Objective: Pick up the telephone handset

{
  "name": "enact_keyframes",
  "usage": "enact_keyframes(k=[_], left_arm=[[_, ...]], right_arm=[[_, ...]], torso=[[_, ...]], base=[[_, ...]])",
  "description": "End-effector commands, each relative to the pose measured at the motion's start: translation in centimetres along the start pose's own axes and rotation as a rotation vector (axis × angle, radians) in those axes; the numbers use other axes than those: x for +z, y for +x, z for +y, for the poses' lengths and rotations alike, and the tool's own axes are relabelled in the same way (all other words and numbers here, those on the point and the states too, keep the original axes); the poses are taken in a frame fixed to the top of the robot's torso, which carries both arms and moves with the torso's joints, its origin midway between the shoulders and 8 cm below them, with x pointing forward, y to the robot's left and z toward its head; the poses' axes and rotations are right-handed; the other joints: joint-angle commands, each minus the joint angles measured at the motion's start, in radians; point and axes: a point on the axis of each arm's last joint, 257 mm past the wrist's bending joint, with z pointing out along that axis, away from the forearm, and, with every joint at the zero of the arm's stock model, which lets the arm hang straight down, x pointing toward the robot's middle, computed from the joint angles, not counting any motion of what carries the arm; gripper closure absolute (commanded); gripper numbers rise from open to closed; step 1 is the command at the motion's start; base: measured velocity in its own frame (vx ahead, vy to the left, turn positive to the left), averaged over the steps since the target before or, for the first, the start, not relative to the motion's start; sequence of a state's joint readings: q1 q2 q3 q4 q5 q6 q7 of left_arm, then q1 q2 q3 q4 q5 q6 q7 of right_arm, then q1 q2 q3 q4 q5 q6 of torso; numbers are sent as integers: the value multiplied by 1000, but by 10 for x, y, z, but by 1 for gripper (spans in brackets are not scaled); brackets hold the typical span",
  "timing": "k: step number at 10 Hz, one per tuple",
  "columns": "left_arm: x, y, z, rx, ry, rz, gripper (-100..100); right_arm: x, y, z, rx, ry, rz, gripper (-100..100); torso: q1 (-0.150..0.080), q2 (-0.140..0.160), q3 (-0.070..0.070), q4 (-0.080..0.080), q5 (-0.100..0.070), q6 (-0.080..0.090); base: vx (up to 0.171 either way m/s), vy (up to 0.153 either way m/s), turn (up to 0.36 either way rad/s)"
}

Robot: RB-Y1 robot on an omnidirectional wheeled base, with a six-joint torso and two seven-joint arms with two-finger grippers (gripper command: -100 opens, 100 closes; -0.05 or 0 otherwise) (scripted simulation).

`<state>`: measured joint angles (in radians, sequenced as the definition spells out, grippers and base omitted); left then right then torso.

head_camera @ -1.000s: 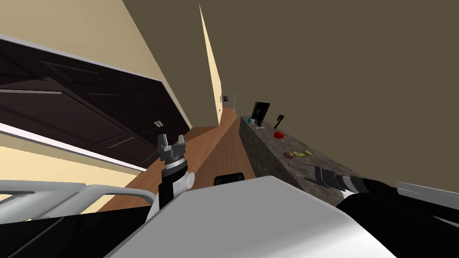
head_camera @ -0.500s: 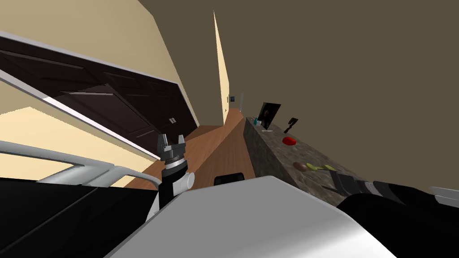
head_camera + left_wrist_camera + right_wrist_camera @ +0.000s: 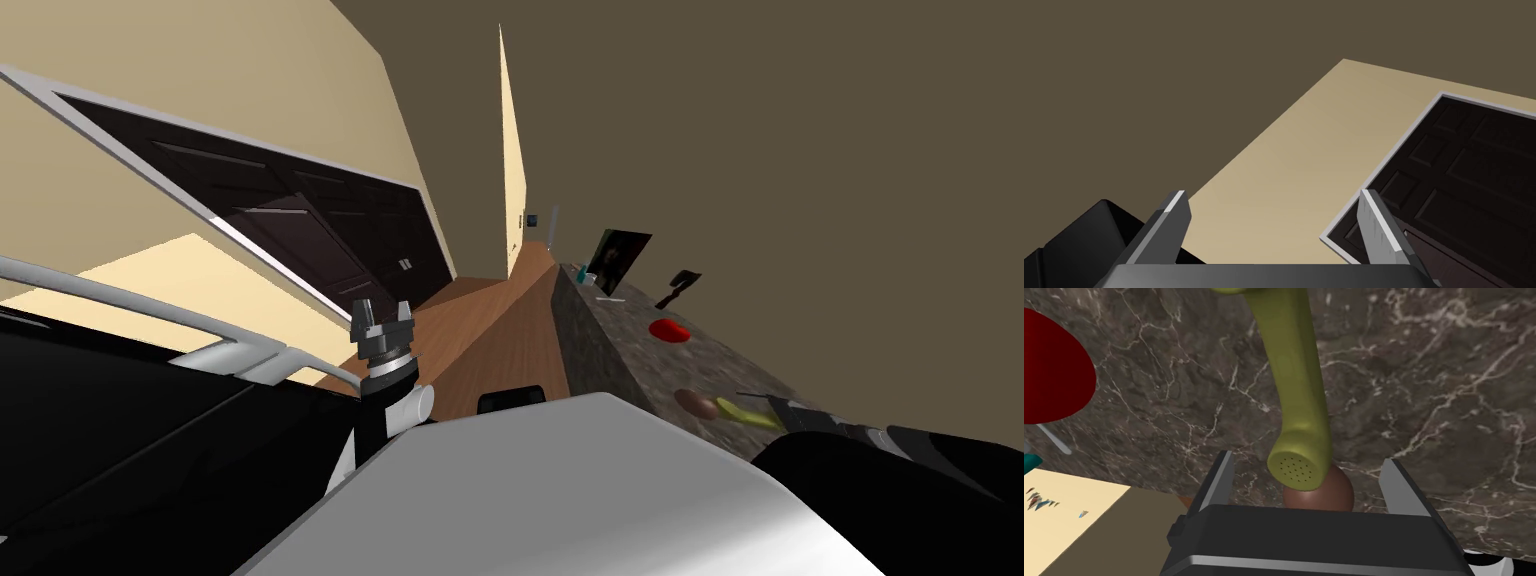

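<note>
**Right claw spread at the handset's end**

The right claw [image 3: 1309, 459] is released. Its two fingers [image 3: 1224, 470] stand wide apart and press nothing. Between them lies the perforated, rounded end of the olive-green telephone handset [image 3: 1296, 378], touching neither finger. From that end the handset's long body runs straight away from the claw, across the dark marble countertop [image 3: 1424, 388] with its pale veins. A brown rounded object [image 3: 1329, 494] sits just beneath the handset's end, close against the claw's dark body. Whether the two touch I cannot tell. Further off to one side of the claw, well apart from the handset, a dark red rounded object [image 3: 1049, 373] rests on the same marble.

In the head view the right claw [image 3: 770, 402] reaches over the countertop [image 3: 640, 350] at the handset [image 3: 745, 412], with the brown object [image 3: 695, 403] just beside it. The red object [image 3: 668, 330] lies beyond. Past that stand a small black object [image 3: 680, 288] and a black framed panel [image 3: 620, 262].

The left claw [image 3: 1272, 195] is held up in front of the chest, well away from the counter, its fingers spread and empty.
</note>
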<state>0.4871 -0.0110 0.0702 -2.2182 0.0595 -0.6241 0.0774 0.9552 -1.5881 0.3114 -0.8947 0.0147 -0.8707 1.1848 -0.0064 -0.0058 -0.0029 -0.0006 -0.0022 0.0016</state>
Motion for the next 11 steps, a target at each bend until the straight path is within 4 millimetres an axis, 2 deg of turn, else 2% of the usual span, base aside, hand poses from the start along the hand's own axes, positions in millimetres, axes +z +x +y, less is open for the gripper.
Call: enact_keyframes(k=[1, 2, 3, 6, 7, 8, 9, 10, 11], left_arm=[[0, 0, 0, 0, 0, 0, 0], [0, 0, 0, 0, 0, 0, 0], [0, 0, 0, 0, 0, 0, 0], [0, 0, 0, 0, 0, 0, 0], [0, 0, 0, 0, 0, 0, 0], [0, 0, 0, 0, 0, 0, 0], [0, 0, 0, 0, 0, 0, 0], [0, 0, 0, 0, 0, 0, 0], [0, 0, 0, 0, 0, 0, 0]], right_arm=[[-7, 18, 21, -42, -41, 39, -100], [-11, 31, 43, -57, -82, 63, -100], [-11, 31, 43, -70, -82, 63, -100], [-18, 53, 110, -102, -191, 87, -100], [-18, 53, 110, -102, -191, 87, -100], [-19, 55, 125, -104, -214, 86, -100], [-15, 55, 118, -103, -201, 88, -100], [-15, 55, 120, -103, -204, 86, 0], [-5, 55, 130, -91, -198, 88, -100]], torso=[[0, 0, 0, 0, 0, 0], [0, 0, 0, 0, 0, -1], [-2, -1, 0, 0, -1, -1], [-1, 0, 0, 0, 0, 0], [-1, -1, 0, 0, 0, 0], [1, 0, 0, 0, 0, 1], [3, 0, 0, 0, 0, 1], [5, 0, 0, 0, 1, 1], [6, 0, 0, 0, 2, 1]], base=[[12, -94, 287], [30, -130, 380], [21, -101, 108], [16, -98, 223], [11, -77, 80], [2, -49, 48], [1, -21, 13], [0, -5, -1], [-17, -11, 94]])
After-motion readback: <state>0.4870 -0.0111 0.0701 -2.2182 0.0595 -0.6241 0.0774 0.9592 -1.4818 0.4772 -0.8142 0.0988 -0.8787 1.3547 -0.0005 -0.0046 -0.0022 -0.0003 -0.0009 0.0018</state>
